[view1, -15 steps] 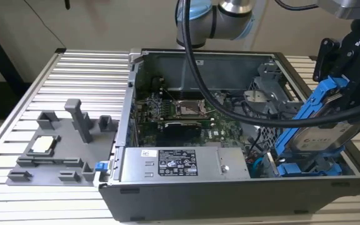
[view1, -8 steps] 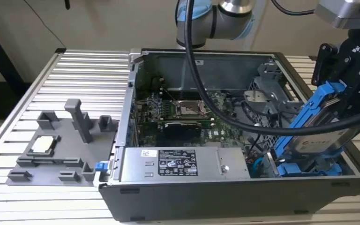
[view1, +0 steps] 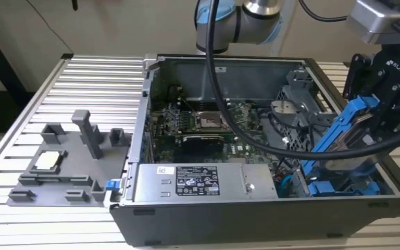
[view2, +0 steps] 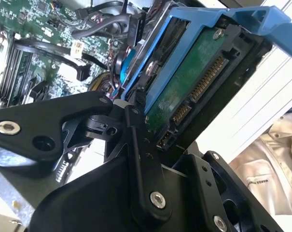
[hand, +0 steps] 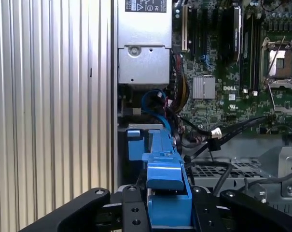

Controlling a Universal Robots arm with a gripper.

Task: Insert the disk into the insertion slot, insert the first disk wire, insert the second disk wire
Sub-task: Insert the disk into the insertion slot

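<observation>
Nearest in the exterior view, the front wall of the open computer case (view1: pixel 255 224) is met first, the case being laid flat on a slatted table (view1: pixel 82 78). Just inside that wall a power supply (view1: pixel 193 181) is set. Beside it, in the case's corner toward the exterior view's right, the insertion slot (view1: pixel 333 187) is marked by blue trim. The slot is hemmed by the case's side wall on one flank and by loose wires (view1: pixel 283 178) on the other, so little free room is left around it.

Above the slot the disk (view1: pixel 335 131) is held steeply tilted, its lower end dipped below the case rim but not seated. It is clamped by the gripper (view1: pixel 368 127). In the first wrist view the fingers (hand: pixel 131 217) are seen closed against both faces of the blue carrier, spread no wider than its thickness.

Deeper in the case the motherboard (view1: pixel 207 122) lies exposed with open room above it, crossed by a black cable (view1: pixel 217 67) that loops down in front of the disk. Beyond the case's far wall the arm (view1: pixel 238 21) is seen. Outside the case, toward the exterior view's left, a grey fixture plate (view1: pixel 54 166) is laid on the table.
</observation>
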